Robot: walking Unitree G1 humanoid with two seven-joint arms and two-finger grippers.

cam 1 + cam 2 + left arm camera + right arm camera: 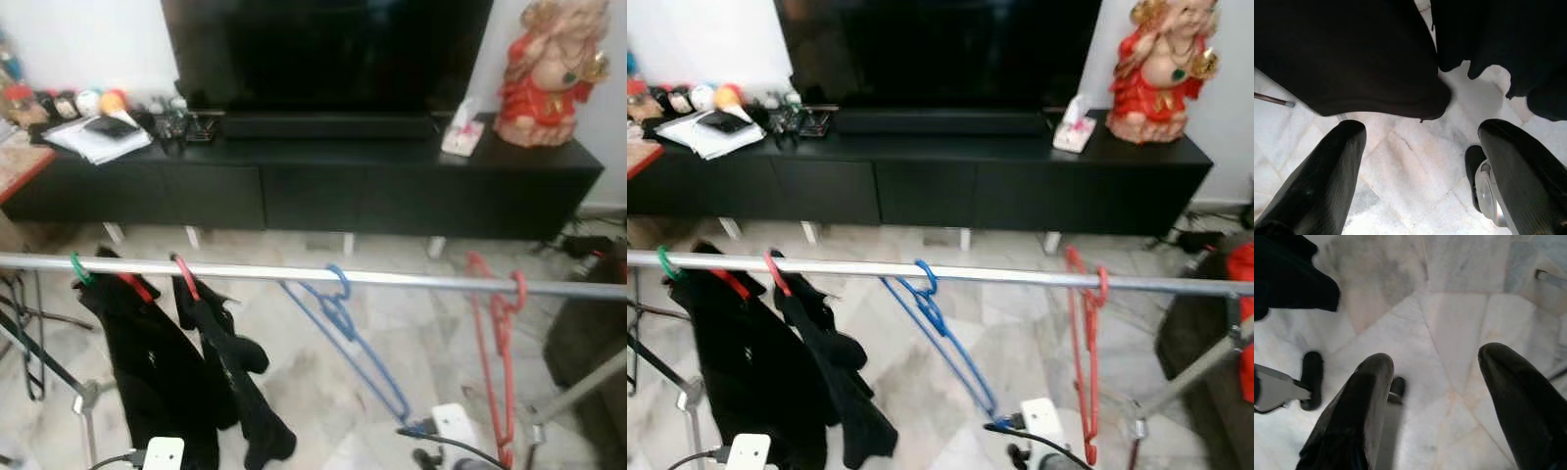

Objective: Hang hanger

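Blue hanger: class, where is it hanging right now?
The blue hanger hangs mid-rail, between the black clothes on the robot's left and the red hanger on its right.

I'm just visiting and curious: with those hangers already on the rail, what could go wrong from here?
The blue hanger hangs askew on the metal rail, so a nudge might slip its hook off. The red hanger hangs bare near the rail's end and might swing if the rack is bumped. Both tools, left and right, hang open over the floor beside the black clothes, which an arm could snag when lifted.
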